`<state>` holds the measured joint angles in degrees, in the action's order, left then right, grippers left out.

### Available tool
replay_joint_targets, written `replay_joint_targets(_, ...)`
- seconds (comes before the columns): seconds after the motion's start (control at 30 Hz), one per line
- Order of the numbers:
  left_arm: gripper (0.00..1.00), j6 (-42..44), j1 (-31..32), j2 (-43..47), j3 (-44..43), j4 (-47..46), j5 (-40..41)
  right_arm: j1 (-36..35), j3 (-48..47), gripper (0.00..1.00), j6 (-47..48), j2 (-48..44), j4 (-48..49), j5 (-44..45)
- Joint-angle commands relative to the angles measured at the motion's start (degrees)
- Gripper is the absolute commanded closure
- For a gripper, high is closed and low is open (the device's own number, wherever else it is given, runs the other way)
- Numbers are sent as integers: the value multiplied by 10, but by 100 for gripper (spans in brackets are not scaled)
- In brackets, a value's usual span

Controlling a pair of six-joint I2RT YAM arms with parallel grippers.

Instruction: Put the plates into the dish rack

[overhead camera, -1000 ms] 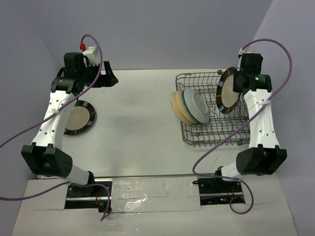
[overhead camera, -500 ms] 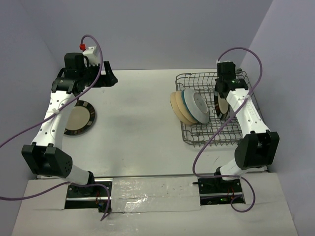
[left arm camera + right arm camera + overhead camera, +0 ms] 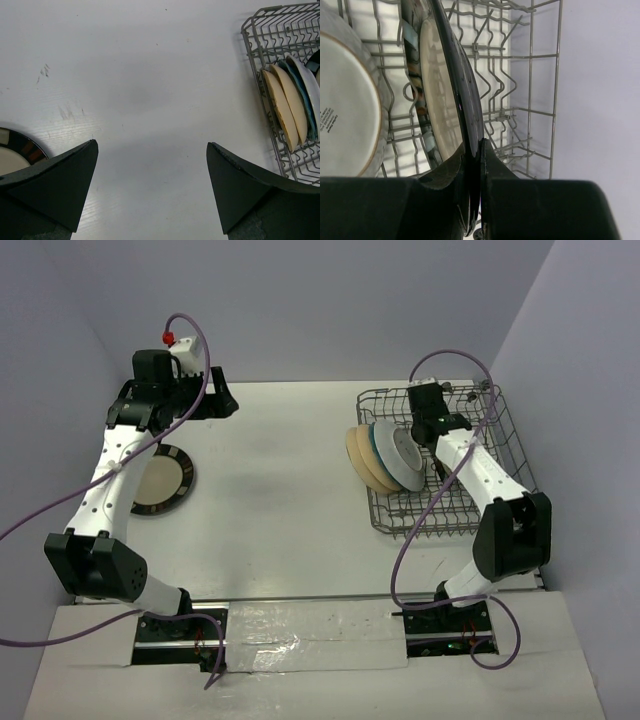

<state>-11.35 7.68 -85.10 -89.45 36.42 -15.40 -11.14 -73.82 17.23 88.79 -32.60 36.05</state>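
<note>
Pale lavender walls close in a white surface (image 3: 280, 490). The right end effector (image 3: 479, 150) is clamped tight on the rim of a round dark striped-rim plate with a beige centre (image 3: 437, 95). It holds the plate upright on edge inside the rectangular grey wire dish rack (image 3: 460, 520). In the right wrist view the plate's lower edge sits among the tines, though whether it has seated in a slot is hidden. Just beside it to the left stands a white-backed plate (image 3: 345, 105). Beyond that a teal plate (image 3: 299, 100) and two beige plates (image 3: 282, 107) lean together at the rack's left end.

Well apart, the left end effector (image 3: 152, 150) hangs above the surface with its jaws spread wide and holds nothing. A second dark striped-rim plate (image 3: 160, 480) lies flat near it on the left side.

The step in hand looks like slotting the held plate. The next move likely calls for lowering it until the tines carry it, then releasing without knocking the neighbouring plate.
</note>
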Motion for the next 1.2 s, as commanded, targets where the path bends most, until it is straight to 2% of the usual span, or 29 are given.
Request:
replay_joint_targets(0.0,1,5,-3,6,-6,-21,7,-26,-9,97,-2,-8,64,48)
replay_joint_targets(0.17,1,5,-3,6,-3,-18,12,-54,-11,73,-32,-2,33,32)
replay_joint_targets(0.37,1,11,-6,-2,-12,1,25,-75,-45,47,-81,15,-45,-42)
replay_joint_targets(0.53,1,4,-17,-5,0,9,11,-79,-54,39,-99,23,-64,-80)
replay_joint_targets(0.67,1,-1,-33,-8,10,13,-15,-80,-65,26,-112,26,-93,-114)
replay_joint_targets(0.77,1,-2,-50,-13,14,18,-43,-81,-75,21,-122,24,-111,-142)
replay_joint_targets(1.17,1,12,-115,-13,42,14,-105,-81,-131,17,-145,9,-171,-268)
